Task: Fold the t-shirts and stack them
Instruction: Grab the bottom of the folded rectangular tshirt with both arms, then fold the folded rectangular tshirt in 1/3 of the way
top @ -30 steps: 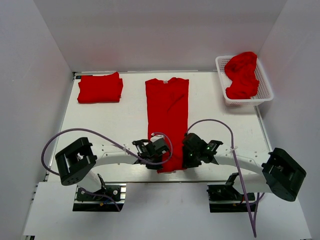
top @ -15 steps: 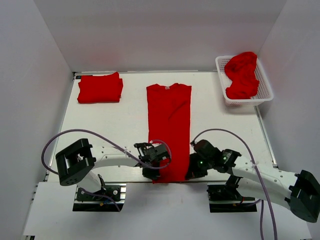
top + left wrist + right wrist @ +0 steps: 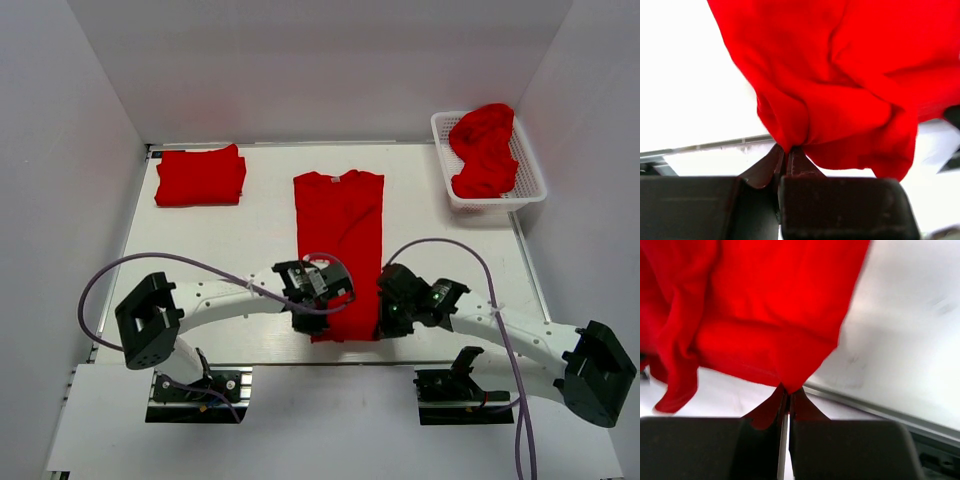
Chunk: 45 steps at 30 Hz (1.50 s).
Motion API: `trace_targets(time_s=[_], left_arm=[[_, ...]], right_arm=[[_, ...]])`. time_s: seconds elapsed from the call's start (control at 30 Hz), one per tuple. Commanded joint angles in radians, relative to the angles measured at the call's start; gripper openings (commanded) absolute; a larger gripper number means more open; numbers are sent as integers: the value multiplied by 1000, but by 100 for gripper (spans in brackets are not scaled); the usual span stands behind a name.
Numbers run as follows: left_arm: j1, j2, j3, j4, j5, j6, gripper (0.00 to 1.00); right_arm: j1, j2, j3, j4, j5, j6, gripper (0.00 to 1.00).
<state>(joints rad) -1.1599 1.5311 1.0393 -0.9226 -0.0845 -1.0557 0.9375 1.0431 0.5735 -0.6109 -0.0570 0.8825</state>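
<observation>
Probably a lab: plain white walls (image 3: 330,70) enclose a white table (image 3: 250,250).

Three lots of plain bright red cloth t-shirts showed on the one white table (image 3: 250,240): one long strip (image 3: 338,230), one folded pile (image 3: 200,176), and one crumpled heap (image 3: 483,148) in the single white lattice plastic basket (image 3: 531,188). How many shirts the pile or the heap held could not be told. There were two black claws, the left claw (image 3: 785,152) and the right claw (image 3: 786,392).
</observation>
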Motion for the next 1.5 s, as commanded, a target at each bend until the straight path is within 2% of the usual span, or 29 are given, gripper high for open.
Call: trace_targets(time_s=[0.0, 0.1, 0.27, 0.37, 0.57, 0.87, 1.07, 1.3, 1.37, 1.4, 1.43, 1.47], left_arm=[[45, 38, 128, -149, -162, 5, 0], [95, 84, 175, -136, -173, 51, 0], [213, 127, 258, -136, -215, 95, 0], [271, 167, 297, -63, -227, 173, 0], [350, 251, 401, -41, -238, 269, 0], [439, 345, 459, 16, -208, 365, 0], [460, 406, 515, 57, -208, 422, 0], [490, 475, 562, 84, -207, 422, 0], [499, 485, 573, 84, -207, 422, 23], [508, 485, 582, 93, -207, 413, 30], [517, 485, 582, 93, -207, 413, 35], [517, 494, 594, 93, -207, 413, 49]], right_arm=[[-23, 27, 100, -81, 225, -25, 0], [-46, 60, 166, -89, 308, -49, 0], [-101, 155, 242, -37, 350, -97, 0], [-141, 204, 285, 23, 341, -114, 0], [-210, 323, 388, 85, 333, -183, 0], [-313, 468, 500, 112, 292, -252, 0], [-359, 541, 546, 140, 261, -278, 0], [-397, 647, 615, 143, 226, -309, 0], [-405, 678, 635, 152, 214, -323, 0], [-411, 684, 640, 158, 217, -323, 10], [-411, 707, 657, 163, 195, -323, 15], [-414, 712, 676, 161, 194, -338, 23]])
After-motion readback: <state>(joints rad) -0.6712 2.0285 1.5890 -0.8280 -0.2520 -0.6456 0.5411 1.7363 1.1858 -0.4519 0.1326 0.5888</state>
